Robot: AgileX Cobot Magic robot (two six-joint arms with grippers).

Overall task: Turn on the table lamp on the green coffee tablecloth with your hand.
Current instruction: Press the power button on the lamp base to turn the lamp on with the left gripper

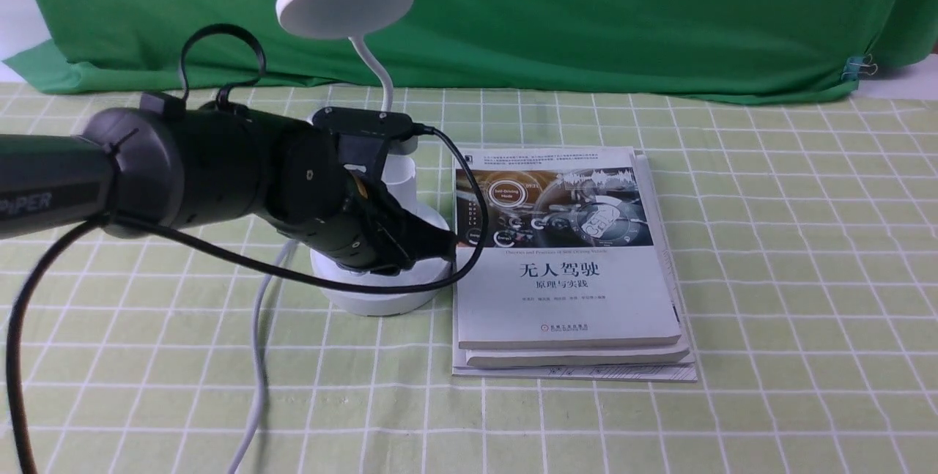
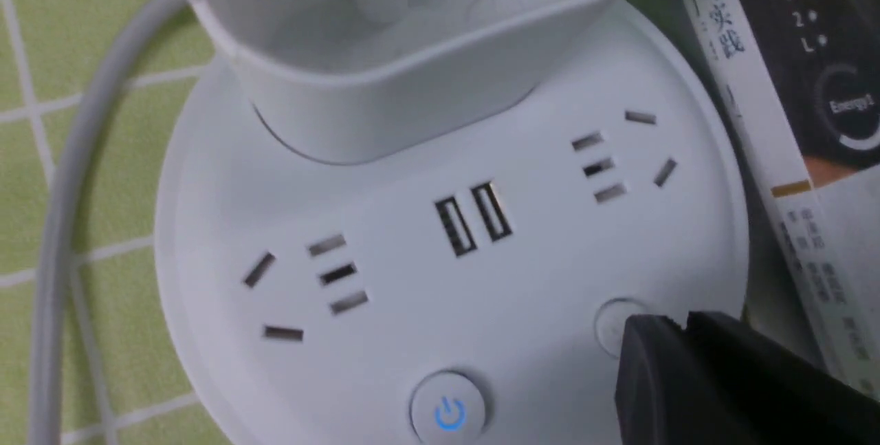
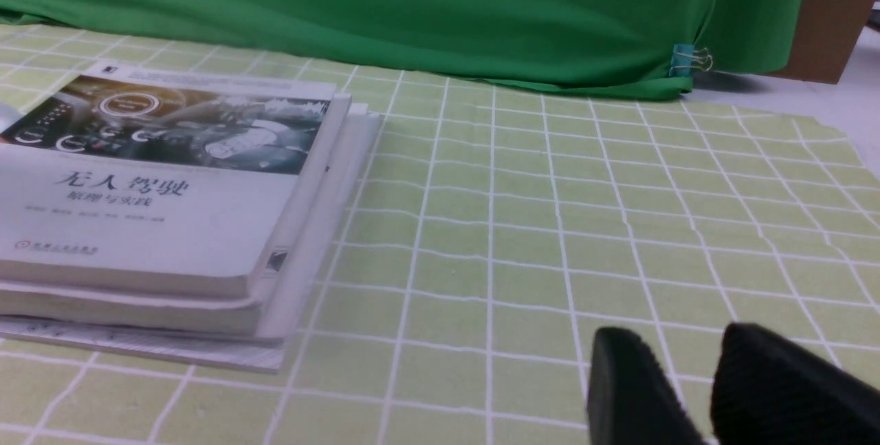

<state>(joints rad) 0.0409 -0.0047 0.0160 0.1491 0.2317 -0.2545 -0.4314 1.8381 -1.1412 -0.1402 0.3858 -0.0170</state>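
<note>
1. The white plastic table lamp with a flat disc head and bendy neck (image 1: 345, 1) stands on the pale yellow-green tablecloth with a white grid (image 1: 791, 276), just beside the stack of white-covered books (image 1: 568, 291).
2. The black left gripper (image 1: 443, 243) is over the lamp's round white base (image 2: 385, 225), its fingers pressed together with nothing between them. The black right gripper (image 3: 677, 376) has its fingers a little apart, over bare cloth and holding nothing.
3. The step in hand appears to be lining up the closed fingertips for a button press.
4. Two round buttons show on the base: a white one with a blue power mark (image 2: 448, 409) and a plain white one (image 2: 622, 327). The left fingertips are at the plain one, partly covering it; whether they touch it cannot be told.
5. If the plain button works the light, the next move calls for a short, straight push down, then a lift. If the power-marked one is meant, the fingertips must first shift across to it.
6. The lamp head shows no clear glow, so the press probably remains to be done.
</note>
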